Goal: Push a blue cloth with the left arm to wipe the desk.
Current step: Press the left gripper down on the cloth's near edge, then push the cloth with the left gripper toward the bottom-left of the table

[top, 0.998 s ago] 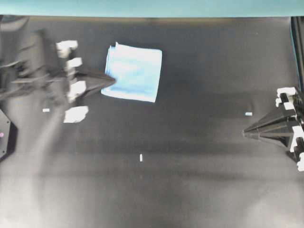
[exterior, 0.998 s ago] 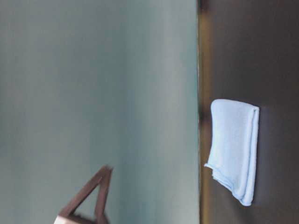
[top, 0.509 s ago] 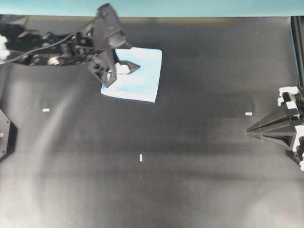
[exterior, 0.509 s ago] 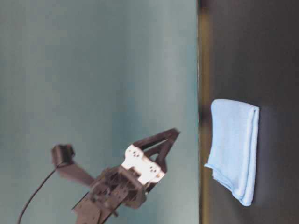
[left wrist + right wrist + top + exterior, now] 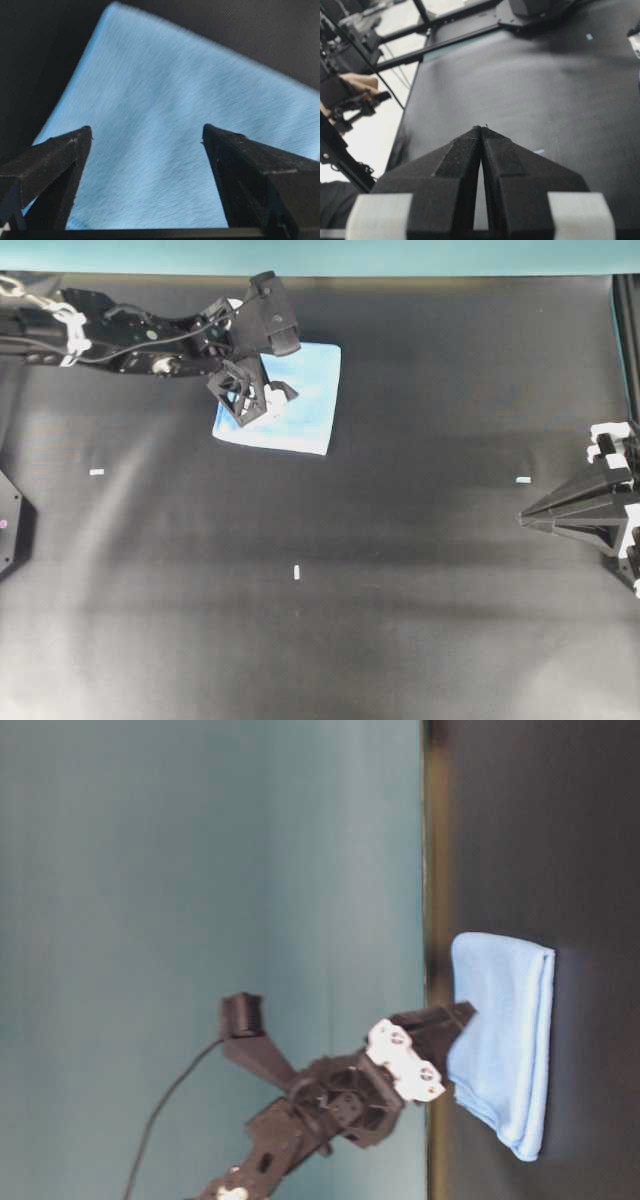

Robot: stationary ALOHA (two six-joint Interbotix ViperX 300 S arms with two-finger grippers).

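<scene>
1. The near half of the black bench (image 5: 400, 640) lies bare apart from a small white tape mark (image 5: 297, 572) near the middle
2. At the right edge the right claw (image 5: 522, 519) stays high, its tips pressed together on nothing
3. Far left, the blue cloth (image 5: 300, 400) lies flat, its far edge close to the teal strip (image 5: 320, 255), wide bare bench to its right
4. The left claw (image 5: 275, 395), spread wide, is over the cloth's left part

Two black arms, one extended, one parked

The black jointed left arm (image 5: 140, 335) reaches inward, its pointed gripper (image 5: 146, 137) spread wide; the twin right gripper (image 5: 481, 131) rests with fingers pressed together.
</scene>
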